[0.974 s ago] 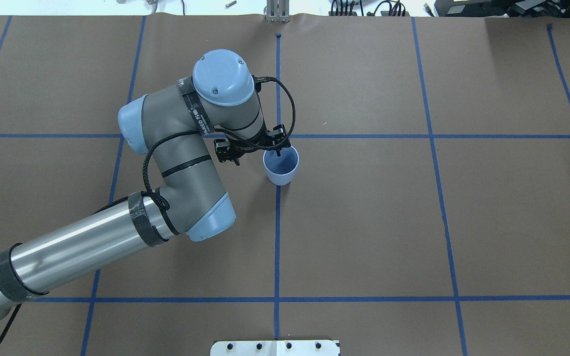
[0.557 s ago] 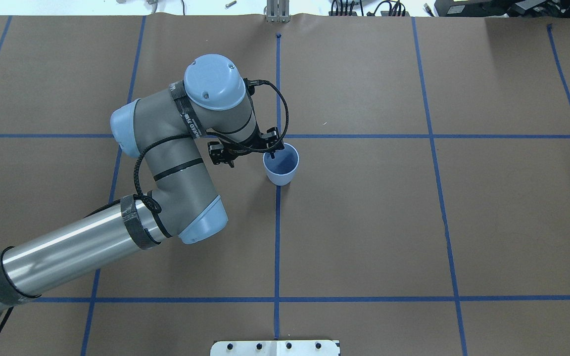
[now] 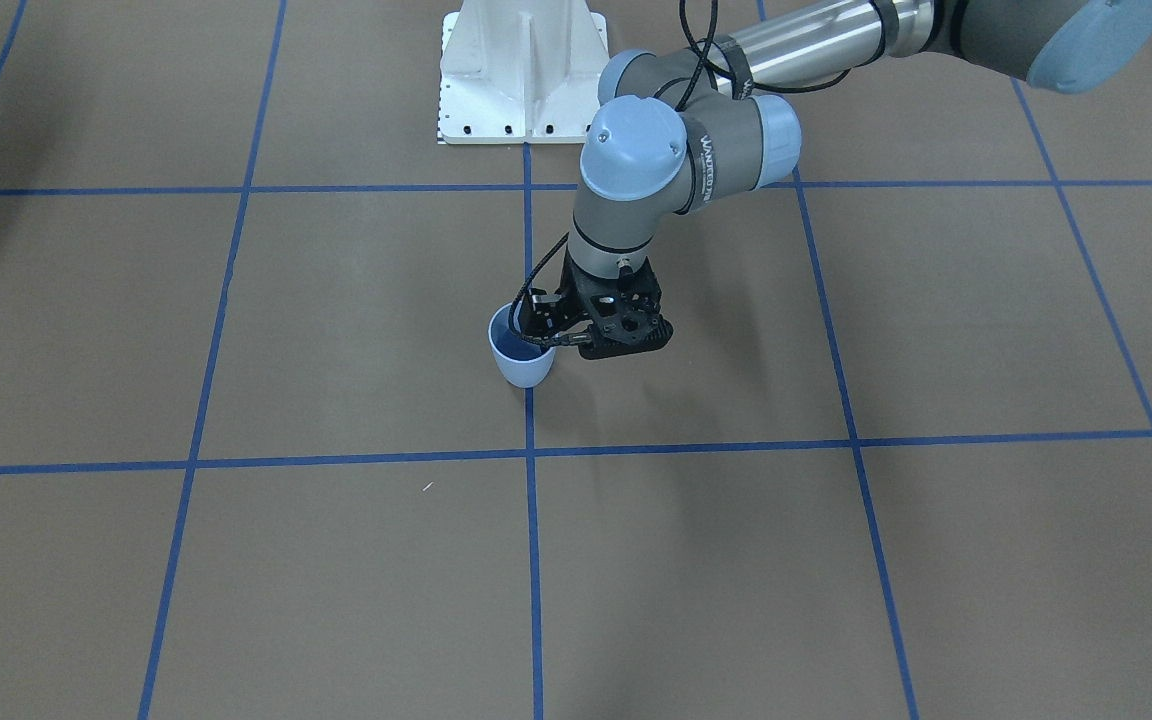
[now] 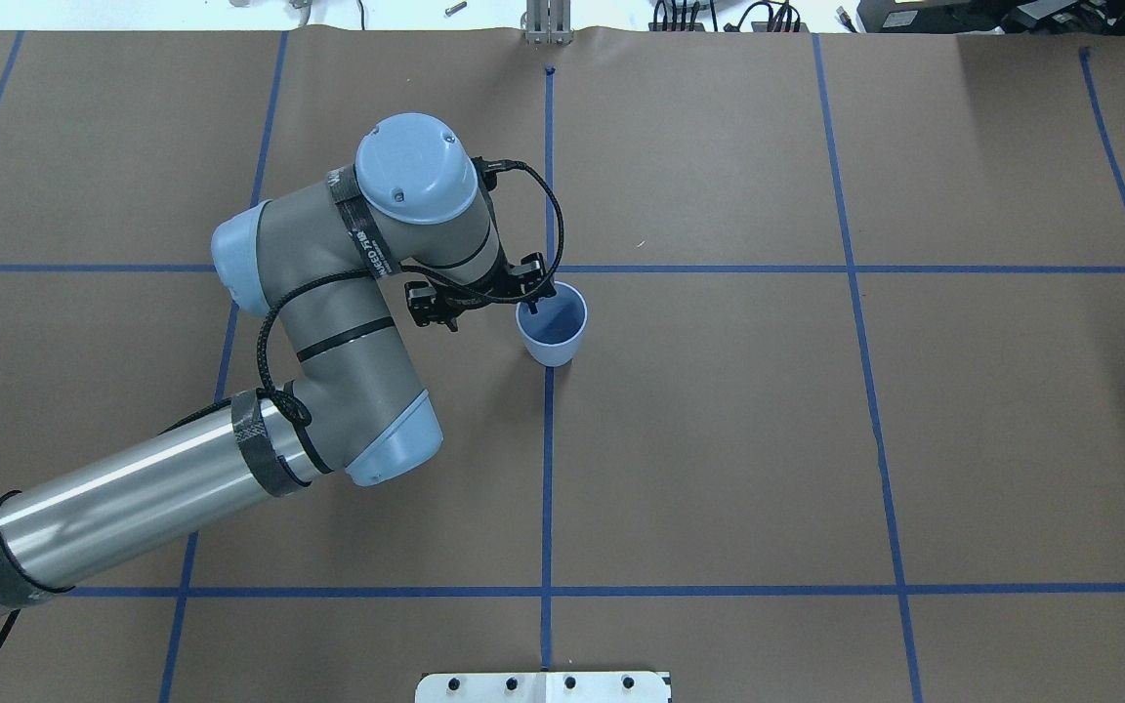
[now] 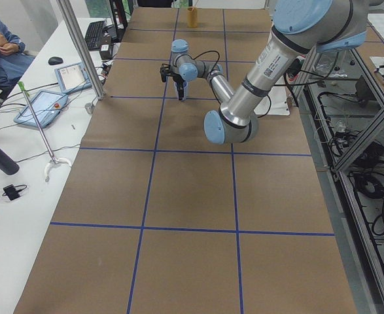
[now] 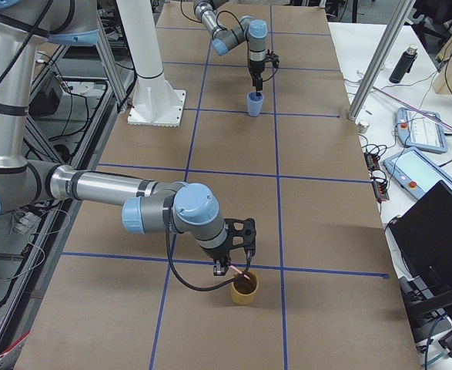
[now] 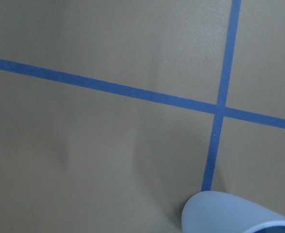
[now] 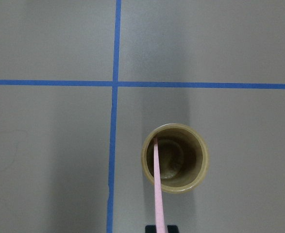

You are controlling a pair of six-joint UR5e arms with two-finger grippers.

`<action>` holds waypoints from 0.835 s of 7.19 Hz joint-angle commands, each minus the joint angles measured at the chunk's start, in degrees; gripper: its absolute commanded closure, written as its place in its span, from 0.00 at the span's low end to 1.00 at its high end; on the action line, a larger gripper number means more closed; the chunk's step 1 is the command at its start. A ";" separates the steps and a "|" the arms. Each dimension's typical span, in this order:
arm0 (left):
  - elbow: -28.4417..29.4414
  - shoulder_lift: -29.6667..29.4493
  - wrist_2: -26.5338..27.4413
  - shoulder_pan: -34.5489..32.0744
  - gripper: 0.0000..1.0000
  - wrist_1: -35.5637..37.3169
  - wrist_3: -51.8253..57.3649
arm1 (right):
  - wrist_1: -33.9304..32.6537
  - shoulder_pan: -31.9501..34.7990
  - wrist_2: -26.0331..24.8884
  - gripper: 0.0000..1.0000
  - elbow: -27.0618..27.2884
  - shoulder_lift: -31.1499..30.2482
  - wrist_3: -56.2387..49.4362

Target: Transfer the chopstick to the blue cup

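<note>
The blue cup [image 4: 555,334] stands upright at the table's middle, on a blue tape line; it also shows in the front view [image 3: 522,368] and at the bottom of the left wrist view [image 7: 229,216]. My left gripper [image 4: 526,299] hangs over the cup's left rim with one finger inside against the wall, and looks open. My right gripper [image 8: 159,228] is shut on the pink chopstick [image 8: 157,184]. The chopstick's lower end reaches into a tan cup [image 8: 196,165]. In the right side view this gripper [image 6: 227,268] is just above the tan cup [image 6: 245,291].
The brown table cover carries a grid of blue tape lines. The white robot base plate [image 3: 521,80] is at the robot's side. Metal posts [image 6: 380,54] and operator tablets [image 6: 418,127] stand beside the table's far edge.
My left arm has shifted to the left. Its finger went from the middle of the blue cup to the left wall, and the cup moved very slightly left.
</note>
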 commanded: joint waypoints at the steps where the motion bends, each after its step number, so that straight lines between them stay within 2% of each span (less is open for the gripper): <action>1: -0.21 0.39 0.51 0.09 0.02 -0.36 -0.10 | -15.86 3.76 -0.38 1.00 11.15 0.49 -4.68; 2: -0.12 0.39 0.51 0.09 0.02 -0.36 -0.01 | -21.85 4.99 -0.82 1.00 15.64 0.58 -6.62; 4: -0.30 3.01 0.51 0.09 0.02 -4.81 -0.01 | -26.64 5.62 -1.26 1.00 19.63 1.28 -7.87; 5: -2.30 4.41 0.51 -0.08 0.02 -6.15 -0.01 | -30.83 4.84 -1.17 1.00 20.51 5.20 -7.35; 6: -5.80 6.43 0.25 -0.43 0.02 -5.81 0.17 | -37.23 1.35 -0.74 1.00 21.22 10.29 -6.12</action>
